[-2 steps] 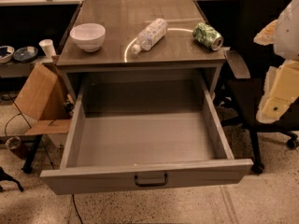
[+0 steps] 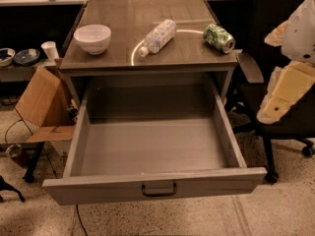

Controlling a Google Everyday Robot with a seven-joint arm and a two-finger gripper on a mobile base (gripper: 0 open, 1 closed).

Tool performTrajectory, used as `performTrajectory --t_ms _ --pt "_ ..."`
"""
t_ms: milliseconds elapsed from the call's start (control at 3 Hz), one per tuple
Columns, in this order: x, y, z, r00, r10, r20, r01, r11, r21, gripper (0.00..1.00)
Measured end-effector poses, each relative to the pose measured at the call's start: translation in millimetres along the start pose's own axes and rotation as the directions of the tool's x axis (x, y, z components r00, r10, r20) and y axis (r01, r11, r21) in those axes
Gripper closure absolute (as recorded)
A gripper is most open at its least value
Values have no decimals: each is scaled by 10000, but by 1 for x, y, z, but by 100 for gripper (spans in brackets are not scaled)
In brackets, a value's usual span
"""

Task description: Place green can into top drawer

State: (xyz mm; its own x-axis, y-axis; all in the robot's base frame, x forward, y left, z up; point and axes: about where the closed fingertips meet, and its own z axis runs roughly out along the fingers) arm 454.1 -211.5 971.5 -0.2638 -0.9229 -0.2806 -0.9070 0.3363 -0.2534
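Note:
The green can (image 2: 218, 37) lies on its side on the cabinet top (image 2: 123, 28), near its right edge, with a silver end facing front right. The top drawer (image 2: 152, 146) is pulled fully open below it and holds nothing; its dark bail handle (image 2: 159, 190) is at the centre of the front panel. My gripper (image 2: 280, 100), cream and white, hangs at the right edge of the view. It is to the right of the drawer, higher than the can and apart from it, and holds nothing that I can see.
A white bowl (image 2: 92, 37) stands at the left of the cabinet top. A clear plastic bottle (image 2: 157, 35) with a white cap lies in the middle. A black office chair (image 2: 275, 14) stands right of the cabinet, behind my gripper. A cardboard box (image 2: 42, 102) leans at the left.

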Motion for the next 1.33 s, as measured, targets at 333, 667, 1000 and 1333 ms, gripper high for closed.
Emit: performTrajectory --t_ms 333,667,1000,1333 --pt "-1 -27 23 9837 1526 947 -1563 9872 330 0" --pt "9 -57 48 9088 3643 2034 -3832 9216 615 0" --pt "13 -108 61 7865 5259 3238 -5916 7921 1503 0" --pt "7 -115 57 7578 5429 3620 -6217 7692 1477 0"
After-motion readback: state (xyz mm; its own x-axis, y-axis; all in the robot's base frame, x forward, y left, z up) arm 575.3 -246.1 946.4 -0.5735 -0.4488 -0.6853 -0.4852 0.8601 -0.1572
